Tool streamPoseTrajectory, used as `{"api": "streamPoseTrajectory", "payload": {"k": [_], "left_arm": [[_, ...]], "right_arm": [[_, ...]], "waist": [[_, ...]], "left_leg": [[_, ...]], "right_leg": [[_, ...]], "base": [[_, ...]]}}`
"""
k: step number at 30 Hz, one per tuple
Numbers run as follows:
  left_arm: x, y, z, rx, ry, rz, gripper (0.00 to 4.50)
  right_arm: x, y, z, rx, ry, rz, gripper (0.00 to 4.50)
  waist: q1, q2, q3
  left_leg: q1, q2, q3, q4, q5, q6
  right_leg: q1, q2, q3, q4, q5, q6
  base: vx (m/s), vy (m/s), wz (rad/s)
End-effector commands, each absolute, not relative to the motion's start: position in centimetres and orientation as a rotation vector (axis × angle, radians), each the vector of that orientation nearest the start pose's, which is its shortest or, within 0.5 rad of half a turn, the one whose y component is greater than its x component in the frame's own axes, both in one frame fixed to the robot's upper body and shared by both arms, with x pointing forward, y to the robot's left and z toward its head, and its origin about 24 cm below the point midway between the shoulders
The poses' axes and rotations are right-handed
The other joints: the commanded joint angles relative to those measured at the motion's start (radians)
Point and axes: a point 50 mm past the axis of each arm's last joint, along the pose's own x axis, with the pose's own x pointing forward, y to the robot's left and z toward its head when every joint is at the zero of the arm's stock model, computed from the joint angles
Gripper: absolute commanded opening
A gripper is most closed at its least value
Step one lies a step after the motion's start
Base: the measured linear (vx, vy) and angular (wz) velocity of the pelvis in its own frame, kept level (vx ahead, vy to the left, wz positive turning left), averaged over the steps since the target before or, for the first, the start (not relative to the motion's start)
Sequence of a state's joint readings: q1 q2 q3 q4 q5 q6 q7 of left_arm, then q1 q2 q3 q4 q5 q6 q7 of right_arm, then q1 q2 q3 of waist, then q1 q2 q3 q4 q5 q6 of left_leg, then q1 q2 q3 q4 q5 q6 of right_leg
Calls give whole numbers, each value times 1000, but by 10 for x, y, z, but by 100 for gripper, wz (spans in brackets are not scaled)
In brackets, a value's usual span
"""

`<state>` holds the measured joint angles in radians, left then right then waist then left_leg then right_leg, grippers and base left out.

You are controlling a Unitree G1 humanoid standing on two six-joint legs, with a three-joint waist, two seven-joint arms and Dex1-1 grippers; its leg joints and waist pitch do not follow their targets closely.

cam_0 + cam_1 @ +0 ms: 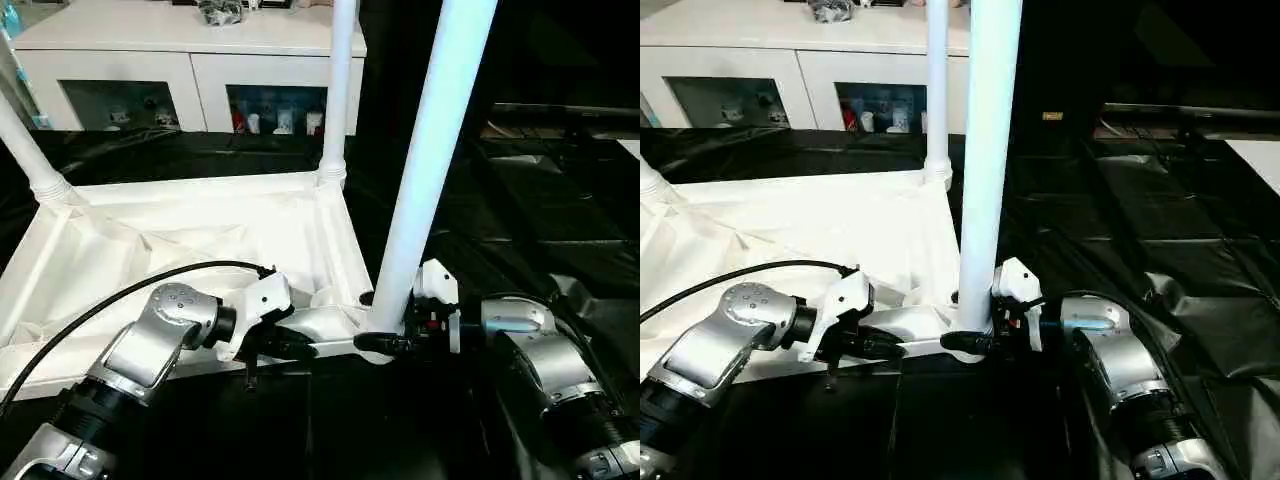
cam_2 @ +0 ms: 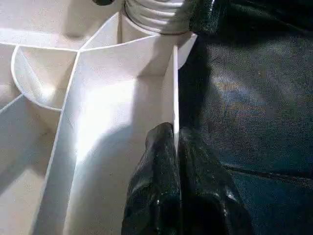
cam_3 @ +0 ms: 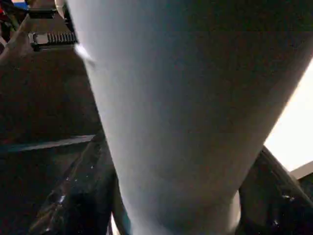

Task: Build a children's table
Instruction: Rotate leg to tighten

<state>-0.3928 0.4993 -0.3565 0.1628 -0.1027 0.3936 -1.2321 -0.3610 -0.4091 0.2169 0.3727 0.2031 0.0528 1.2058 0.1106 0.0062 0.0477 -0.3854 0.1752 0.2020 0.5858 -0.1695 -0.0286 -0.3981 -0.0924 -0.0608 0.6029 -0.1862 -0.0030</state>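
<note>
The white tabletop (image 1: 200,230) lies upside down with its ribbed underside up. My left gripper (image 1: 303,348) is shut on the thin rim wall at its near edge; in the left wrist view one black finger (image 2: 156,186) sits on each side of that wall (image 2: 173,88). A long white leg (image 1: 430,150) stands upright in the near right corner socket. My right gripper (image 1: 385,345) holds this leg low at its base, with fingers (image 3: 80,191) pressed against both sides of the tube (image 3: 181,122). Two more legs (image 1: 340,90) (image 1: 25,150) stand in the far corners.
A white cabinet (image 1: 190,60) with glass doors stands behind the tabletop. Black crinkled sheeting (image 1: 530,210) covers the surface to the right and in front. A black cable (image 1: 130,290) loops over my left forearm.
</note>
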Motion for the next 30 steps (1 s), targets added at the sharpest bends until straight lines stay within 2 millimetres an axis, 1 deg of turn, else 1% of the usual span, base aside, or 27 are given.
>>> {"api": "streamPoseTrajectory", "payload": {"k": [1,7,12,14,15,16,17,18,19,20,21,22,23,24,25,26,27,28,29,30], "left_arm": [[268,124,60,303,525,-1513,0],[267,124,59,301,526,-1513,0],[267,124,59,301,526,-1510,0],[270,124,57,312,515,-1469,0],[273,123,55,322,510,-1433,0],[277,122,53,331,507,-1392,0],[280,120,51,335,495,-1356,0],[282,119,50,336,489,-1339,0],[285,114,48,303,473,-1310,0],[285,114,48,299,472,-1307,0],[286,111,47,282,468,-1298,0],[288,106,46,256,463,-1271,0],[292,99,43,227,468,-1213,0],[298,92,41,215,468,-1132,0],[303,86,38,204,477,-1058,0],[306,83,36,201,485,-1010,0],[309,81,35,201,493,-972,0],[313,76,34,212,484,-920,0],[315,74,34,218,477,-906,0],[316,72,33,226,465,-888,0]], "right_arm": [[281,-151,45,-201,299,1320,278],[281,-151,43,-195,308,1321,269],[281,-150,42,-188,310,1310,269],[287,-148,39,-168,304,1224,269],[291,-147,38,-167,296,1180,269],[295,-146,36,-163,287,1123,269],[299,-144,34,-141,276,1059,269],[301,-143,33,-130,272,1028,269],[303,-137,31,-62,251,970,269],[304,-136,30,-54,249,965,269],[304,-134,30,-28,244,949,269],[306,-129,27,5,249,910,268],[307,-120,22,32,260,848,268],[309,-110,17,56,274,771,268],[312,-102,13,64,292,690,267],[314,-99,10,62,309,624,267],[315,-97,7,60,325,574,267],[316,-91,2,65,357,498,267],[316,-89,0,68,368,481,267],[316,-86,-2,72,382,460,267]], "waist": [[-3,-4,-59],[-2,-5,-58],[-2,-5,-58],[-4,-5,-58],[-4,-4,-57],[-8,-4,-56],[-8,-6,-56],[-12,-6,-55],[-14,-6,-55],[-18,-7,-53],[-18,-4,-54],[-23,-2,-54],[-24,-4,-54],[-28,-2,-50],[-29,-2,-50],[-29,-3,-50],[-31,-7,-48],[-32,-5,-44],[-34,-7,-44],[-34,-4,-40]], "left_leg": [[26,60,-29,-77,-269,16],[26,59,-29,-75,-273,16],[27,60,-30,-76,-279,12],[25,59,-30,-75,-267,14],[24,58,-30,-75,-271,11],[27,58,-30,-77,-290,0],[28,56,-31,-76,-297,-6],[28,55,-32,-78,-310,-17],[30,55,-34,-78,-328,-25],[30,57,-36,-80,-344,-29],[30,56,-37,-80,-347,-31],[29,57,-37,-81,-351,-29],[30,57,-37,-81,-355,-29],[31,55,-34,-81,-364,-36],[34,54,-37,-82,-382,-50],[39,52,-39,-81,-401,-57],[40,52,-39,-81,-406,-59],[41,50,-43,-82,-431,-61],[42,49,-44,-82,-442,-63],[51,48,-47,-82,-486,-64]], "right_leg": [[35,-61,45,-69,-222,-216],[35,-61,46,-70,-248,-211],[34,-60,45,-69,-249,-210],[34,-60,46,-68,-233,-216],[34,-60,45,-68,-239,-215],[30,-61,46,-73,-269,-211],[31,-62,45,-74,-285,-207],[31,-63,45,-77,-319,-199],[30,-65,44,-80,-349,-187],[29,-65,45,-84,-367,-179],[29,-66,45,-83,-369,-176],[26,-64,46,-81,-361,-177],[27,-63,45,-84,-364,-176],[21,-62,47,-85,-375,-178],[21,-64,44,-88,-415,-171],[18,-66,43,-94,-463,-154],[15,-66,44,-98,-484,-145],[13,-68,41,-106,-542,-122],[13,-68,40,-109,-568,-108],[6,-69,36,-120,-624,-84]], "base": [[0,0,0],[0,0,0],[0,0,0],[0,0,0],[0,0,0],[0,0,0],[0,0,0],[0,0,0],[0,0,0],[0,0,0],[0,0,0],[0,0,0],[0,0,0],[0,0,0],[0,0,0],[0,0,0],[0,0,0],[0,0,0],[0,0,0],[0,0,0]]}}
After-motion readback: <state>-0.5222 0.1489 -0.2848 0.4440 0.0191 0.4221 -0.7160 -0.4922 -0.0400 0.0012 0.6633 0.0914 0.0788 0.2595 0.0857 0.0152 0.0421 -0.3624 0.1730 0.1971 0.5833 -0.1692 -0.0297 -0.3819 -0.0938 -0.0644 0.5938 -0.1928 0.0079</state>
